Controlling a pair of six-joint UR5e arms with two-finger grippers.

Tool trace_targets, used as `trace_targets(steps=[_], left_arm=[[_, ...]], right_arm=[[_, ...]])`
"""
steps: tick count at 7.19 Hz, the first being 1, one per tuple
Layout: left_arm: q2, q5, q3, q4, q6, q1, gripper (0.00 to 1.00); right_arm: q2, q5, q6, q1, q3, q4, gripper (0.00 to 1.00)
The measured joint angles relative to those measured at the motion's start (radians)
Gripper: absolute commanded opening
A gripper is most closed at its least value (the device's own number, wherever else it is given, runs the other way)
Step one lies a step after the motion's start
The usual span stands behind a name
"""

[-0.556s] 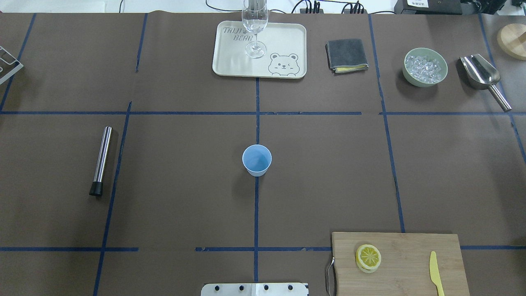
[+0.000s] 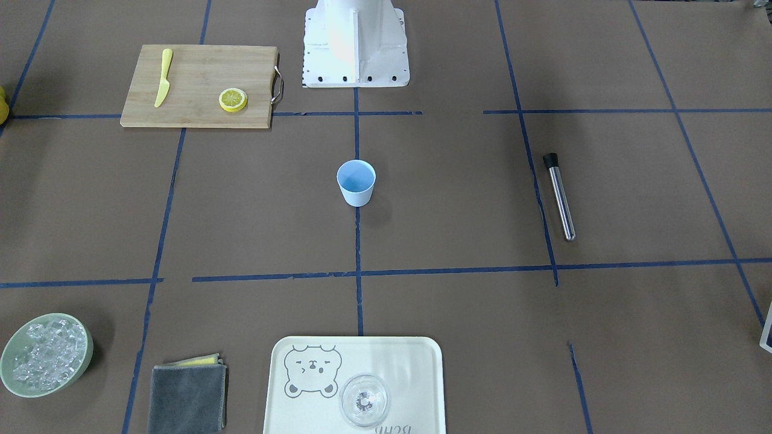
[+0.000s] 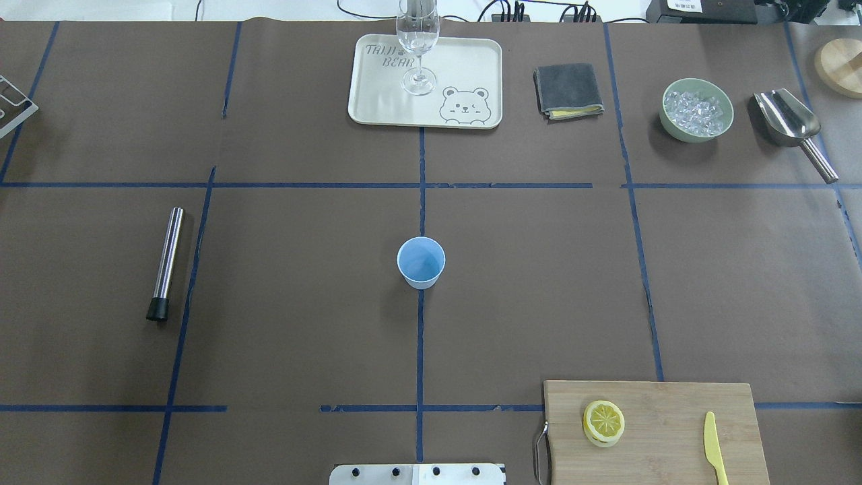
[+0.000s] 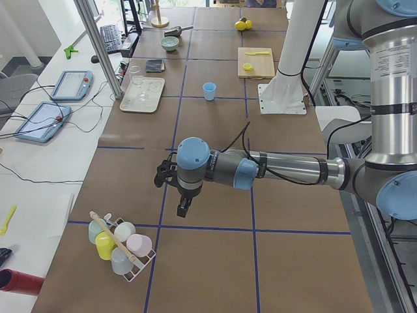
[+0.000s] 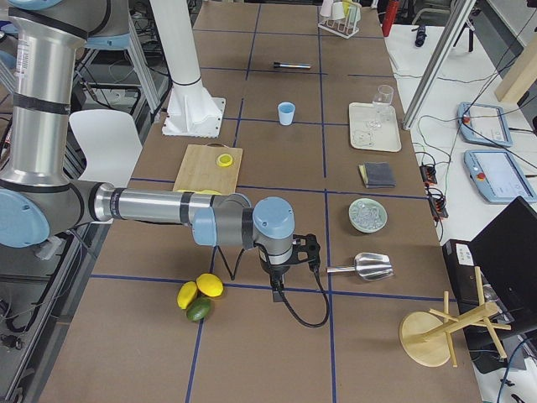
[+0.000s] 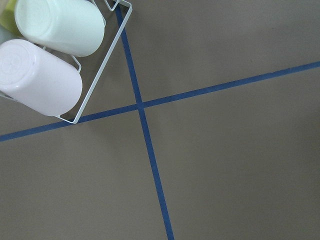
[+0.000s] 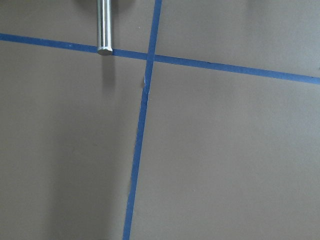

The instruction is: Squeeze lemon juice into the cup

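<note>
The left hand hung at the far end of the table; it was open. The cup stood in the middle. The lemon lay untouched on the board. The right hand, also open, likely needed to reach the lemon first.

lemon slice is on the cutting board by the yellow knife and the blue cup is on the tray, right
Not the cup: the overhead view shows it on the bare table, clear of the tray, which holds only a glass. The lemon is on the cutting board near the knife.
</note>
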Motion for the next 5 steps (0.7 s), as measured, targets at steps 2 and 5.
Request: trace_targets(steps=[2, 5], left_arm=[[-0.022, 0.004, -0.006, -0.01, -0.003, 0.0, 1.0], [-0.049, 0.003, 0.006, -0.016, 0.0, -0.002, 1.0]], right_arm=[[0.008, 0.017, 0.008, -0.002, 0.015, 0.038, 1.0], [0.021, 0.086, 0.076, -0.003, 0.036, 0.247, 1.0]])
